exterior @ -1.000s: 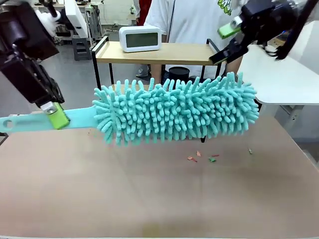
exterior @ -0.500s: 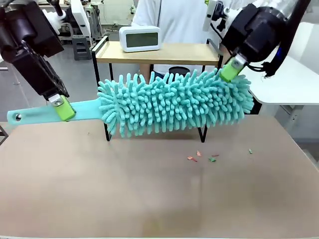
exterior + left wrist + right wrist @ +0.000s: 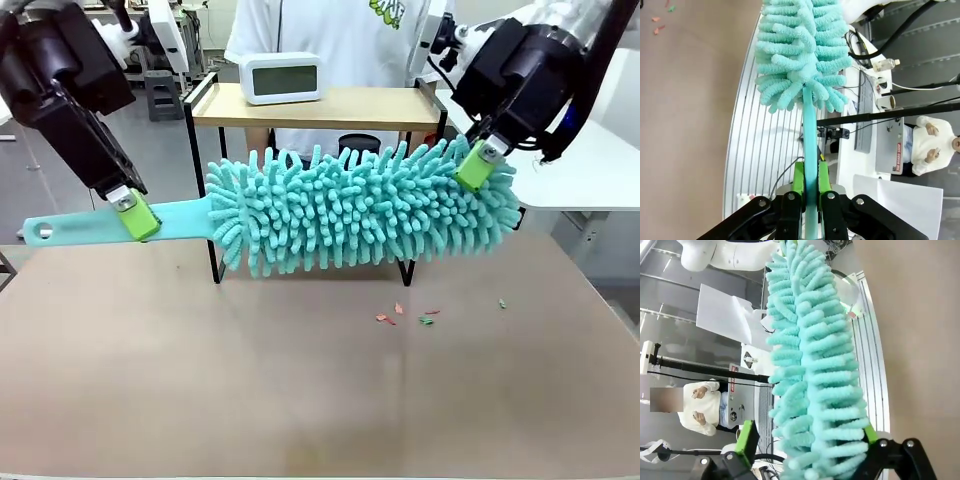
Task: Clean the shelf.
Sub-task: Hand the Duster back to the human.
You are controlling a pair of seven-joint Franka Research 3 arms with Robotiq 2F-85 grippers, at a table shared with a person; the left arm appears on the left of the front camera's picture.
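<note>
In front of the shelf (image 3: 320, 105): left gripper (image 3: 135, 215) pinches the duster (image 3: 360, 210) handle; right gripper (image 3: 480, 165) straddles the fluffy tip, likely steadying it — grip unclear.

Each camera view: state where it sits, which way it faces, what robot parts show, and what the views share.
Front: between the arms, facing the shelf; left tool and right tool show.
Left wrist: looks along its tool down the duster handle.
Right wrist: looks along its tool astride the duster's head.
Shared: the duster.
</note>
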